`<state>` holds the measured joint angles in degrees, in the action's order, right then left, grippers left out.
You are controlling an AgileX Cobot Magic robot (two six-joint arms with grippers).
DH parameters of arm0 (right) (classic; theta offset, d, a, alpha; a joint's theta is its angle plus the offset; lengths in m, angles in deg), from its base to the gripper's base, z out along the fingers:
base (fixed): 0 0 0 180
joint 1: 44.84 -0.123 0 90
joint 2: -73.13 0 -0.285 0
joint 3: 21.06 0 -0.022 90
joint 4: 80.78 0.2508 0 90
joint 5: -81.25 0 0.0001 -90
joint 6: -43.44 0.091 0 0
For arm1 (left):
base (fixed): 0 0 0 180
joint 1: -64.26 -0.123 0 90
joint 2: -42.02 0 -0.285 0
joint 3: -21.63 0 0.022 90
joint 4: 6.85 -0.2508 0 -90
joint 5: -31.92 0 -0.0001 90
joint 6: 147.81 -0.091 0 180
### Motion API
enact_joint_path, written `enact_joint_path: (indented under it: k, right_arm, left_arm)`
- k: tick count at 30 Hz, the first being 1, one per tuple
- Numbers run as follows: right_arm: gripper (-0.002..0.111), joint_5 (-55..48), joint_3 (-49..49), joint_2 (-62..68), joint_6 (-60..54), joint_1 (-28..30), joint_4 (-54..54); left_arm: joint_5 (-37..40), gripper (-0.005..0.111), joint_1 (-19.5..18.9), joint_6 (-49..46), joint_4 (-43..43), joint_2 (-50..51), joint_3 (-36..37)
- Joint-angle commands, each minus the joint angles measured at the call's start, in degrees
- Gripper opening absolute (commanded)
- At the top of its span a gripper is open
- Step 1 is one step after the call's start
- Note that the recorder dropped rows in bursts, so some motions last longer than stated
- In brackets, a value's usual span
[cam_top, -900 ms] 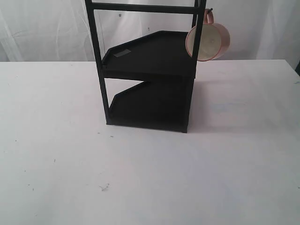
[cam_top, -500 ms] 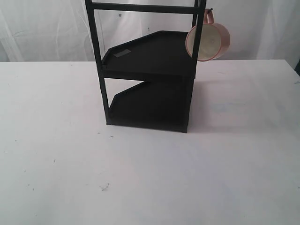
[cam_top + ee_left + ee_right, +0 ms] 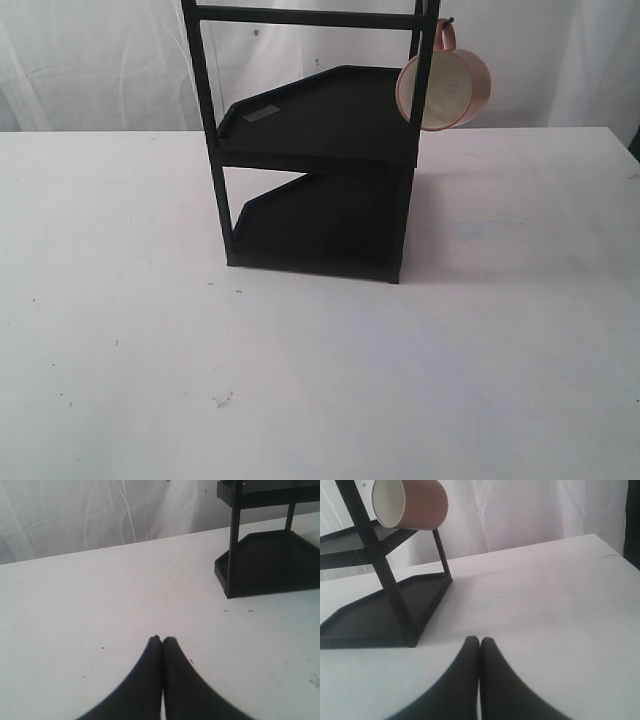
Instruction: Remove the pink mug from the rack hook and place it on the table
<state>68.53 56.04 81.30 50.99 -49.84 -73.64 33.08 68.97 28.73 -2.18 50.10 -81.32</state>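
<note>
The pink mug [image 3: 447, 88] hangs by its handle from the rack hook [image 3: 446, 21] at the top right of the black rack [image 3: 320, 170], its cream mouth facing the camera. The right wrist view shows the mug [image 3: 412, 502] high up beside a rack post. My right gripper [image 3: 480, 640] is shut and empty, high over the white table [image 3: 320, 380], well away from the mug. My left gripper [image 3: 162, 640] is also shut on nothing, high over the table, in front and to the left of the rack. Neither gripper shows in the exterior view.
A white curtain [image 3: 100, 60] hangs behind the table. The rack stands at the back middle of the tabletop. A dark object [image 3: 632, 525] stands at the table's far edge in the right wrist view.
</note>
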Motion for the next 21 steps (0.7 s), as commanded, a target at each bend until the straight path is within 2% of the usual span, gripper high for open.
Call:
enact_joint_path:
  k: [1,5,6,8,10,14,17,21]
  right_arm:
    - [0.000,11.42,0.12,-0.38,3.67,0.49,2.66]
    - [0.000,27.17,0.12,-0.38,8.16,0.49,3.58]
    - [0.000,28.22,0.12,-0.38,9.89,0.49,3.58]
    - [0.000,21.44,-1.38,-0.38,14.73,0.21,1.85]
    - [0.000,11.80,-6.72,-0.38,15.04,-1.07,-2.42]
    - [0.002,-6.65,-23.02,7.92,-4.08,-3.42,-3.31]
    - [0.016,-17.15,-31.29,16.25,-18.30,-3.53,-2.67]
    - [0.038,-22.51,-35.79,22.32,-24.65,-3.53,-2.94]
  left_arm:
    - [0.23,0.000,-0.22,0.53,-0.07,-0.29,0.17]
    - [0.23,0.000,-0.22,0.53,-0.07,-0.29,0.17]
    - [0.23,0.000,-0.22,0.53,-0.07,-0.29,0.17]
    - [0.23,0.000,-0.22,0.53,-0.07,-0.29,0.17]
    - [0.23,0.000,-0.22,0.53,-0.07,-0.29,0.17]
    - [0.23,0.000,-0.22,0.53,-0.07,-0.29,0.17]
    - [0.23,0.000,-0.22,0.53,-0.07,-0.29,0.17]
    - [0.23,0.000,-0.22,0.53,-0.07,-0.29,0.17]
